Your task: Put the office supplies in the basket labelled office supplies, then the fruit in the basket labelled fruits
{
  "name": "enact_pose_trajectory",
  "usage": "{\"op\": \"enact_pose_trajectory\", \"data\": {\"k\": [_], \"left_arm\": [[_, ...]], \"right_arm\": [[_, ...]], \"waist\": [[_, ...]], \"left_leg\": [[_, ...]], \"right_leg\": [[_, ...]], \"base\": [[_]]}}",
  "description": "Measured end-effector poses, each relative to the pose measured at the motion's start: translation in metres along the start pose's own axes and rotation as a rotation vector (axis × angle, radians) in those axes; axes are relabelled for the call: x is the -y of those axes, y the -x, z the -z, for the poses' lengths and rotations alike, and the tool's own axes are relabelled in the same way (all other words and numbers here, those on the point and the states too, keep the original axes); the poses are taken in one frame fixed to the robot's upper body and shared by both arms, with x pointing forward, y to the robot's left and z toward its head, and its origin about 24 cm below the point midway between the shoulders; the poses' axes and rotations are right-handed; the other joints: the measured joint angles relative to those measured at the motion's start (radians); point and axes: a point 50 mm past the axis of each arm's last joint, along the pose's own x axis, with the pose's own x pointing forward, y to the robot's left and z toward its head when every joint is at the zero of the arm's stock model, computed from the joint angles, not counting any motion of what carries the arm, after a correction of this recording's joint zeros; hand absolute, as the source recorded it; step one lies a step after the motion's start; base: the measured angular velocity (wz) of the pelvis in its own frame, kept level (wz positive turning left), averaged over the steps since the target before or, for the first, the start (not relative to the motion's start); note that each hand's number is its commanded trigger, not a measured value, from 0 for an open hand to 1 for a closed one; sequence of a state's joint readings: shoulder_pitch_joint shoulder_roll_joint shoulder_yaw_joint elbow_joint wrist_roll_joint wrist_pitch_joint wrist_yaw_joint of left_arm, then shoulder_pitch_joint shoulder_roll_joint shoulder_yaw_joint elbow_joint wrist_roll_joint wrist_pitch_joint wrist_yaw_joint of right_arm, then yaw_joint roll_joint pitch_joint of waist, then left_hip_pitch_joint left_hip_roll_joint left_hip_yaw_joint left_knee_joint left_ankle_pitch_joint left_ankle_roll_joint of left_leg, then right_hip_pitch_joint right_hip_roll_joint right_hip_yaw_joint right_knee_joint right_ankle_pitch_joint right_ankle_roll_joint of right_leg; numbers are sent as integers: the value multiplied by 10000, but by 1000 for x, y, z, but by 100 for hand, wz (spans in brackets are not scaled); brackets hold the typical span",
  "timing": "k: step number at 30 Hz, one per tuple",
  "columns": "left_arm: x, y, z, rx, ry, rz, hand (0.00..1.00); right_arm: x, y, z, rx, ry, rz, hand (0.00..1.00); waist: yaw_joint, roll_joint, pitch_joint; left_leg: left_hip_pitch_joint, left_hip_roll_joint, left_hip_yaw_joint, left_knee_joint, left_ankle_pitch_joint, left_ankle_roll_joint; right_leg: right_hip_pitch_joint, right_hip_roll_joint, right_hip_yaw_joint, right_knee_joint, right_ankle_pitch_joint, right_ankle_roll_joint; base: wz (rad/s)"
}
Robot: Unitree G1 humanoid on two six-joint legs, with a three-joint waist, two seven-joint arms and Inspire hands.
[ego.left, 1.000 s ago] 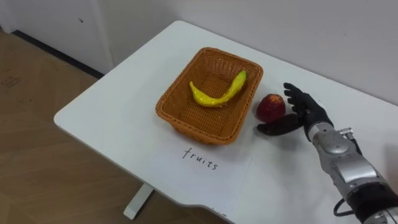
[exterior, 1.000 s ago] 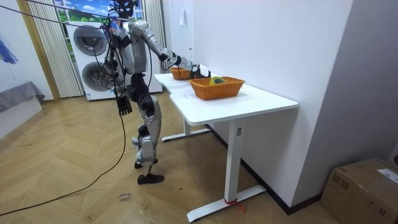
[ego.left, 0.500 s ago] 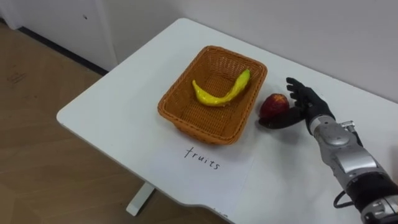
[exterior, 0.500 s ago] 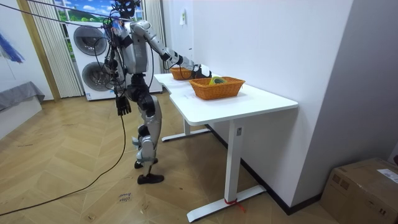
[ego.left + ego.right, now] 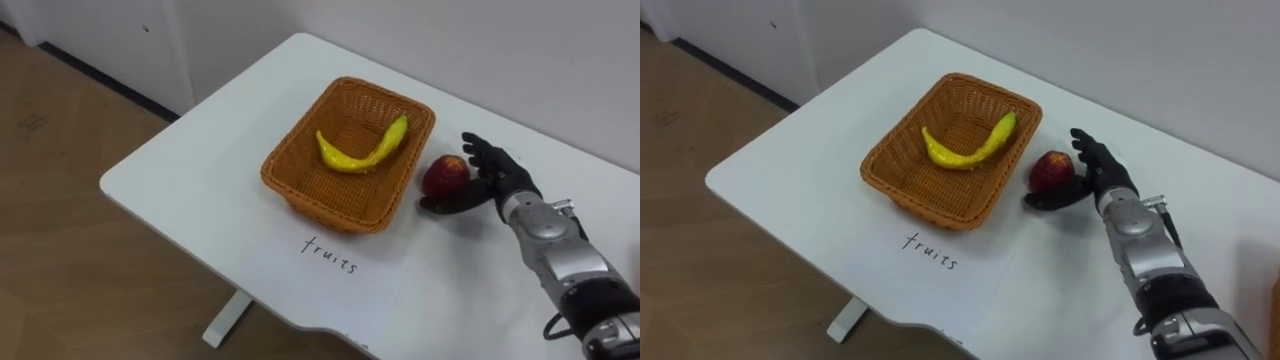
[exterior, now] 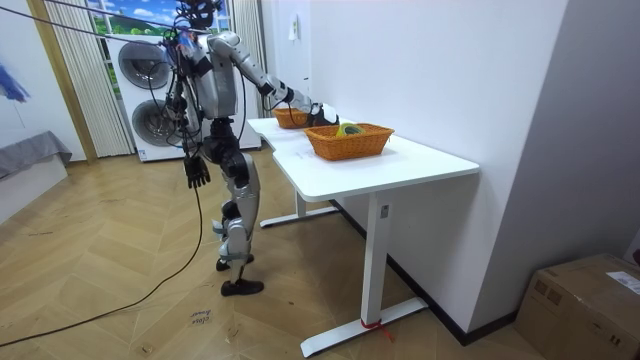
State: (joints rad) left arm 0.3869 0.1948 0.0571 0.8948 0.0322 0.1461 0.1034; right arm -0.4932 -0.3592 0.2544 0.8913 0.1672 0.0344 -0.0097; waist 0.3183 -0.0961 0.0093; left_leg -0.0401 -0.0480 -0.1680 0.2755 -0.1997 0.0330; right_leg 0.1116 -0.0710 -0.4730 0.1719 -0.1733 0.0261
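A woven basket [image 5: 300, 185] on the white table [image 5: 190, 170] holds a yellow banana [image 5: 362, 150]. A red apple [image 5: 444, 174] sits on the table just off the basket's right side. My right hand [image 5: 492, 180] is open beside the apple, with fingers spread behind it and the thumb lying on the table in front of it. It cups the apple loosely without closing on it. In the room view I stand at the far end of the table, my right arm stretched over it. My left hand [image 6: 197, 170] hangs open at my side.
A paper sheet [image 5: 330, 262] with handwriting lies in front of the basket, near the table's front edge. A second woven basket [image 6: 349, 140] with something yellow-green in it stands further along the table. A wall runs behind the table.
The whole picture has shifted a little, so the camera moved. My right hand stays by the apple in the same open pose, and the apple has not moved.
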Motion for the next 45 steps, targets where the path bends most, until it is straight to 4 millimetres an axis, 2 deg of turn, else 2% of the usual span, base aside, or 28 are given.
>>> {"op": "enact_pose_trajectory", "data": {"k": [2, 3, 9, 12, 16, 26, 32, 37, 43, 45], "left_arm": [[-1, 0, -1, 17, -16, -24, 0], [-2, 0, -1, 29, -31, -51, 0], [-5, -1, -2, 60, -52, -138, 0], [-6, -1, -5, 122, -53, -266, 0], [-7, -2, -11, 258, -48, -369, 0], [-7, -5, -21, 452, -42, -384, 0], [-8, -6, -30, 599, -28, -455, 0], [-10, -6, -29, 597, -13, -653, 0], [-9, -5, -27, 568, 180, -601, 0], [-10, -5, -27, 597, 250, -700, 0]], "right_arm": [[1, 0, 1, -33, 22, -26, 0], [1, 0, 1, -43, 88, -35, 100], [10, 1, 2, -87, 379, 120, 100], [23, -1, 1, -207, 530, 405, 100], [29, -2, -2, -255, 649, 595, 100], [30, -3, -6, -185, 843, 498, 100], [28, -3, -7, -184, 1090, 147, 100], [27, -3, -6, -209, 1130, -70, 100], [24, -1, -10, 14, 1506, -276, 100], [22, 1, -11, 200, 1658, -222, 100]], "waist": [[42, -40, 12], [70, -57, 21], [126, -81, 40], [155, -131, 75], [164, -209, 122], [166, -240, 119], [170, -329, 60], [20, -330, 68], [-180, -207, 124], [-405, -185, 110]], "left_leg": [[0, -2, 0, 1, 0, 0], [-1, -2, -1, 1, -1, 1], [-24, -9, -21, -2, -1, 0], [-36, -4, -21, -12, -2, -3], [-107, -4, -21, -20, -2, -6], [-216, 9, 1, -20, -3, -6], [-187, 4, 0, -17, 2, -11], [-82, -7, -37, -29, 2, -10], [68, -1, 29, -69, 2, -10], [94, -26, 59, -41, 2, -9]], "right_leg": [[0, -1, 0, 0, 1, -1], [0, -2, 0, 0, 1, -1], [-3, -1, -11, 0, 1, -1], [-19, 12, -6, -6, 1, -1], [-101, 25, 4, -10, 1, -1], [-250, 25, 38, -2, 2, -3], [-238, 25, 37, -2, 4, -6], [-79, 23, 56, -28, 4, -5], [5, 31, 191, -35, 4, -6], [33, 31, 196, -33, 6, -8]], "base": [[0], [0], [0], [0], [0], [-1], [0], [3], [-4], [0]]}}
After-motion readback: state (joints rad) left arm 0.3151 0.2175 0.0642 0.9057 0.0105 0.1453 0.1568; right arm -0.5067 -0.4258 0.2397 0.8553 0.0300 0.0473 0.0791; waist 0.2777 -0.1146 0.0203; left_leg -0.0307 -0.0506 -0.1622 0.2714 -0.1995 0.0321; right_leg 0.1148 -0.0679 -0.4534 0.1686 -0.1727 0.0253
